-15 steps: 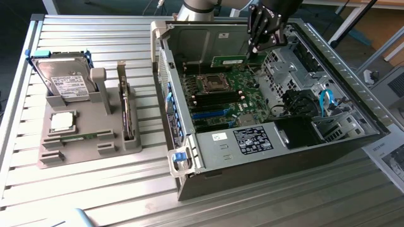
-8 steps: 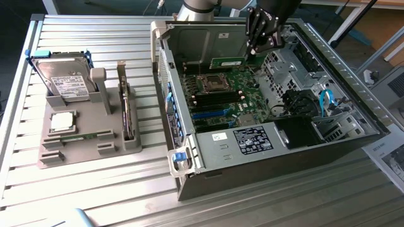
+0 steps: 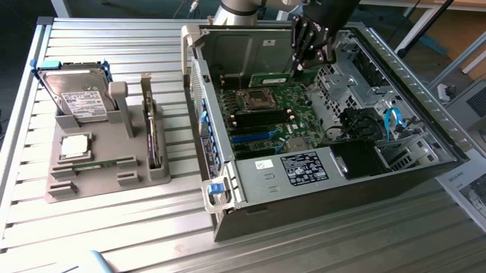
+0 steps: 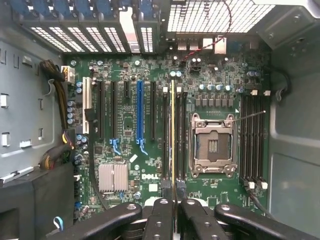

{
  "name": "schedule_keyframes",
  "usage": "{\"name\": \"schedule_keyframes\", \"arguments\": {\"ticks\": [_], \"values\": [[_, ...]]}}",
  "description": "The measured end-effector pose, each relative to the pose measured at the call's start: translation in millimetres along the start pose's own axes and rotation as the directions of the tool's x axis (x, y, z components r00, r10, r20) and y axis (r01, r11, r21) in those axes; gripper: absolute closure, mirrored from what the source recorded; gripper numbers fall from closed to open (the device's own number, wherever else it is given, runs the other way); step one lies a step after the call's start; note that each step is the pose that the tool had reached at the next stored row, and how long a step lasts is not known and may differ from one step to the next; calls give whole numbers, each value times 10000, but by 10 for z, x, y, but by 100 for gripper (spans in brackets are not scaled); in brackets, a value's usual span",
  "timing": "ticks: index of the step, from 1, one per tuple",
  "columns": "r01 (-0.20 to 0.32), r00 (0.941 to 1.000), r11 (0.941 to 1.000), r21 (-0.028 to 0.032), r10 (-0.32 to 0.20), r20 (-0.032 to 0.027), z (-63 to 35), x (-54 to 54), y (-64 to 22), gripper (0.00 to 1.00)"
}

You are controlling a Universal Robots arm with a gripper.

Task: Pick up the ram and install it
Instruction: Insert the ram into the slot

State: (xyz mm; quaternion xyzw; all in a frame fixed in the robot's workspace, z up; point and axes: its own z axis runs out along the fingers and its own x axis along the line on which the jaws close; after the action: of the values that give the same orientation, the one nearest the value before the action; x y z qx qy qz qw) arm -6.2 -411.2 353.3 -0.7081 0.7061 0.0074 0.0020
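The ram (image 4: 173,140) is sitting pinched in the gripper (image 4: 173,204), inside the open computer case (image 3: 342,196). In the wrist view it is showing only its thin edge, like a long yellow-green line. It is running along the long black slots (image 4: 165,135) on the green board (image 4: 130,165). These slots are lying between the blue slot (image 4: 139,112) and the square silver socket (image 4: 212,145). The ram is not touching a slot but hanging well above it.

The two black fingers (image 4: 159,220) are pressing on the ram from both sides. The jaws are almost closed, with only the thin stick between them.

In the exterior view the arm (image 3: 235,8) is reaching down from above into the far end of the case. The gripper (image 3: 308,63) is pointing down at the board (image 3: 266,119), and the ram (image 3: 272,75) is showing as a green strip beside it, near the socket (image 3: 254,99).

On the exterior view's left, well apart from the case, a grey tray (image 3: 99,182) is resting on the metal table (image 3: 114,51). A hard drive (image 3: 76,96) is standing up in it, and a square silver chip (image 3: 74,147) is lying flat in it.
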Motion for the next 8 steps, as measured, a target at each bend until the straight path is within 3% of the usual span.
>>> {"name": "schedule_keyframes", "arguments": {"ticks": [8], "values": [[0,10000,10000,1,0,1,97,-6,29,88]]}}
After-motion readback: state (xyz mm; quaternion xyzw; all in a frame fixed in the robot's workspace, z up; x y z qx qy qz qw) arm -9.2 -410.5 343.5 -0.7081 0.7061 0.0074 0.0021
